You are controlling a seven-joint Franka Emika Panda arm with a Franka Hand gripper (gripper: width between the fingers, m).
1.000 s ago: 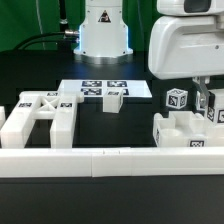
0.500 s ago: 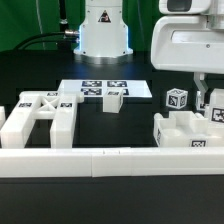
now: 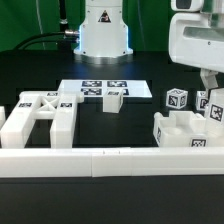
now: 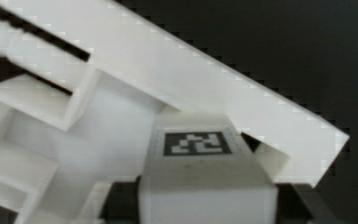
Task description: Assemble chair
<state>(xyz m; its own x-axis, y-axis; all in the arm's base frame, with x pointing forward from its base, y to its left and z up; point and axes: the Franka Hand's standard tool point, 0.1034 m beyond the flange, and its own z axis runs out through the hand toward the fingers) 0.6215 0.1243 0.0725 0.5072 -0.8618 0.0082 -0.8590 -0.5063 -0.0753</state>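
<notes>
The chair lies in loose white parts. In the exterior view a chunky frame part (image 3: pixel 35 115) lies at the left. A small block (image 3: pixel 113 98) sits just in front of the marker board (image 3: pixel 95 87). A tagged cube (image 3: pixel 177 99) stands right of centre. At the right sits a slab part with raised walls (image 3: pixel 183 131). My gripper (image 3: pixel 208 88) hangs over the slab part's far right corner. In the wrist view my gripper (image 4: pixel 202 205) has dark fingers (image 4: pixel 126 200) close against both sides of a white post (image 4: pixel 202 190). Beyond it is a tagged slab (image 4: pixel 197 142).
A long low white rail (image 3: pixel 100 160) runs along the table's front edge. The robot's white base (image 3: pixel 103 30) stands behind the marker board. Black tabletop shows between the parts.
The gripper's body has shifted toward the exterior view's right and slightly up. The loose parts on the table have not moved.
</notes>
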